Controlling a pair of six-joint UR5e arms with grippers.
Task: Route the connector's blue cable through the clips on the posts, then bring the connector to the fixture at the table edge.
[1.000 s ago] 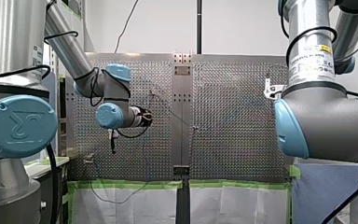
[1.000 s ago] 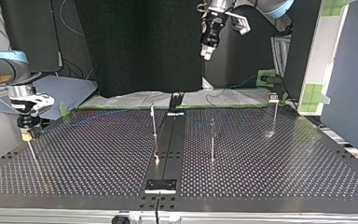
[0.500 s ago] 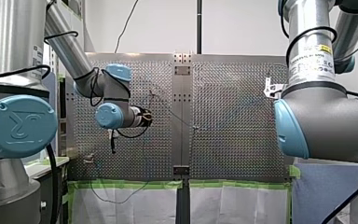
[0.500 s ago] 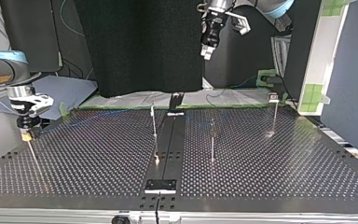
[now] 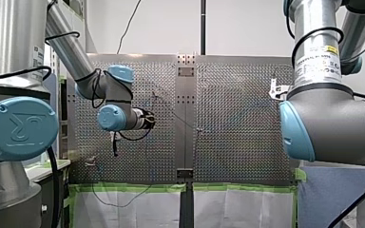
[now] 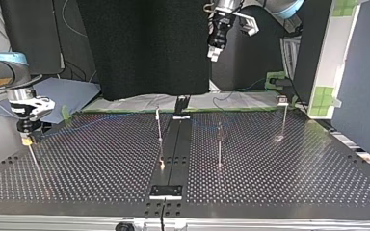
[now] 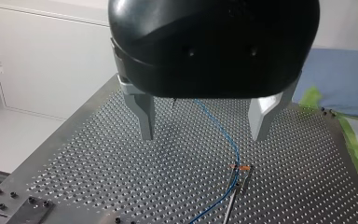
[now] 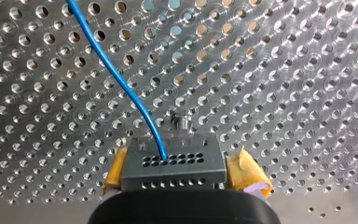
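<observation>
The connector (image 8: 173,164) is a grey metal block with rows of holes. My right gripper (image 8: 182,181) is shut on it between yellow pads (image 8: 248,177). The blue cable (image 8: 121,84) leaves the connector and runs over the perforated plate. In the top view my right gripper (image 6: 27,138) sits low at the left, on top of a thin post (image 6: 33,159). My left gripper (image 7: 204,137) is open and holds nothing, hanging high above the table (image 6: 214,54). Under it the blue cable (image 7: 223,135) passes an orange clip (image 7: 240,167) on a post.
Three more thin posts (image 6: 159,126) (image 6: 219,144) (image 6: 283,118) stand on the perforated table (image 6: 294,173). A black rail (image 6: 173,144) runs down its middle to a plate (image 6: 165,191) at the near edge. Green tape (image 5: 133,187) lines one table edge.
</observation>
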